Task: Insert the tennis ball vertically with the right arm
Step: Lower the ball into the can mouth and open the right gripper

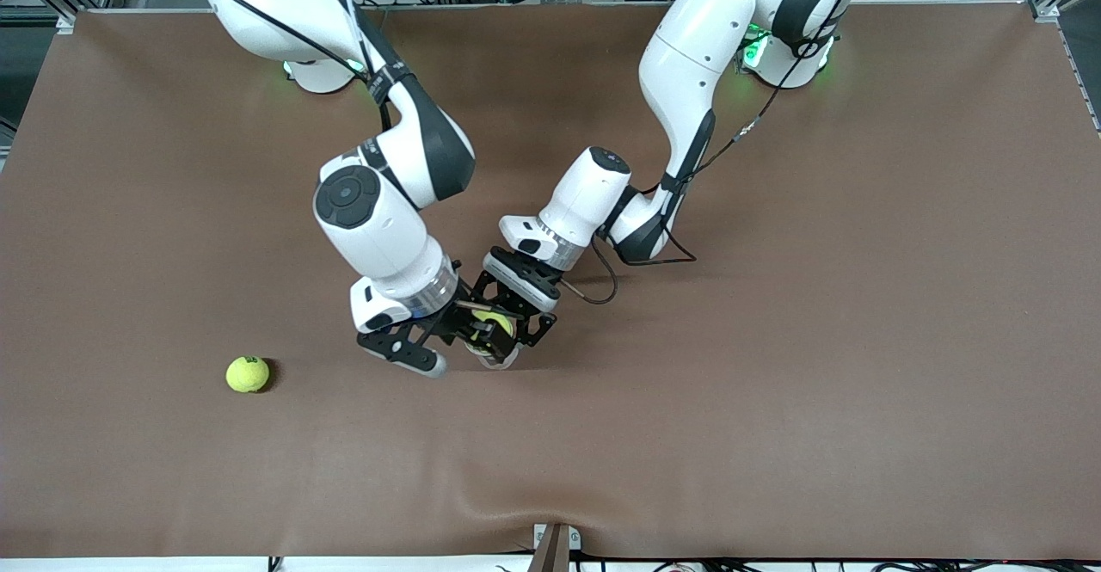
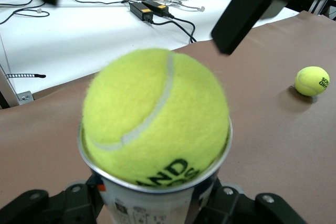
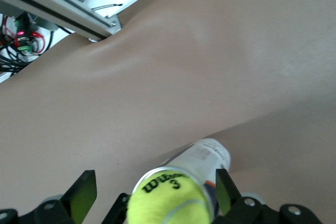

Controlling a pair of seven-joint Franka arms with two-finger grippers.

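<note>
Since the ball sits only on the rim: risk of rolling off.
Tennis ball (image 2: pixel 156 116): perched in the can's (image 3: pixel 202 156) mouth.
Left gripper (image 2: pixel 152 203): jaws clamp the can, upright at six o'clock.
Right gripper (image 3: pixel 152 192): jaws spread, empty, over the ball.
Spare ball (image 1: pixel 248 374): on the tabletop.

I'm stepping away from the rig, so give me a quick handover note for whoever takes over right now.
Left gripper: shut on the can, upright above the table.
Right gripper: open beside the can's mouth.
Tennis ball sits in the can's rim, not yet pushed down.
A second ball lies on the table toward the right arm's end.
Left: seat the ball fully, back the right gripper away.
</note>
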